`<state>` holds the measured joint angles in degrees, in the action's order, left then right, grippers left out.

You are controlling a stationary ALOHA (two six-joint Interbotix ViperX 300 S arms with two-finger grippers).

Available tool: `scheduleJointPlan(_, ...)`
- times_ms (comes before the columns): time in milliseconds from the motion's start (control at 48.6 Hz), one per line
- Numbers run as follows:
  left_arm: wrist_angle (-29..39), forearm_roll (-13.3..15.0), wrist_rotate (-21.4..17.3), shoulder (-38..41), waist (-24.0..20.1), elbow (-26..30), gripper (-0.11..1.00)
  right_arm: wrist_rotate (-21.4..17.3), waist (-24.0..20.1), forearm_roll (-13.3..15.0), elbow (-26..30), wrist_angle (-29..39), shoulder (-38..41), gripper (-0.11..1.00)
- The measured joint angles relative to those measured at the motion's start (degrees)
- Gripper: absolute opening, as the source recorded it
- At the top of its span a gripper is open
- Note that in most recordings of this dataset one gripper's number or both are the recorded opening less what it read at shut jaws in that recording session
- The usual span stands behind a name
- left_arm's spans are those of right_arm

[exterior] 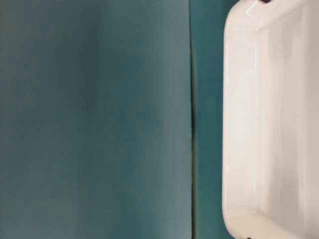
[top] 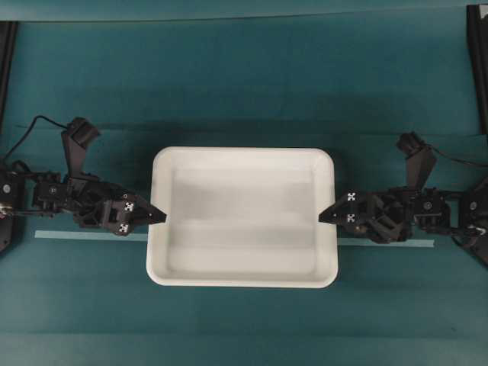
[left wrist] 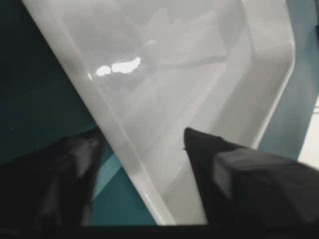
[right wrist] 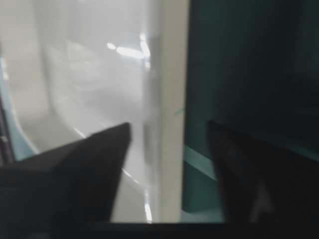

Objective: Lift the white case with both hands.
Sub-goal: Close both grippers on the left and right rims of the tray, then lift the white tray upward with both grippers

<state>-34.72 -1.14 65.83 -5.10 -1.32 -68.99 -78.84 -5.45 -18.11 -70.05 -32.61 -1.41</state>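
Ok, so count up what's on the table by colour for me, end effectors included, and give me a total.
White: 1, the case
Black: 2, the left end effector and the right end effector
Light strip on the table: 1
Total: 4

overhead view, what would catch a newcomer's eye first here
The big white case lies in the middle of the teal table, bright against it. The left gripper and the right gripper meet it from opposite short sides, each with its tips at the rim. The wrist views show one finger inside the rim and one outside, with a gap to the wall visible on both sides.
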Motion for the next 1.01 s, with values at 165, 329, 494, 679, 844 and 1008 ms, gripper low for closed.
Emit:
scheduleJointPlan(165,2.46,0.0,0.09,0.0,-0.09,0.35,0.19,0.26,0.88,0.0,1.67,3.69,0.0,0.17)
scheduleJointPlan(329,3.16,0.0,0.26,0.0,0.0,0.35,0.13,0.26,1.05,0.0,2.2,5.62,-0.18,0.15)
scheduleJointPlan(494,3.43,0.09,0.7,0.0,0.0,0.44,0.13,0.35,1.23,0.0,2.46,7.21,-0.88,0.15)
scheduleJointPlan(679,5.54,0.09,2.02,-1.41,0.0,1.05,0.12,0.18,1.32,0.0,2.55,9.32,-3.16,0.15)
scheduleJointPlan(844,11.25,0.0,2.64,-6.33,0.0,2.37,0.12,0.18,1.67,0.0,3.78,14.68,-7.65,0.14)
scheduleJointPlan(1008,20.48,0.0,2.72,-13.18,-0.09,4.66,0.11,0.35,2.46,0.0,6.15,22.32,-12.83,0.12)
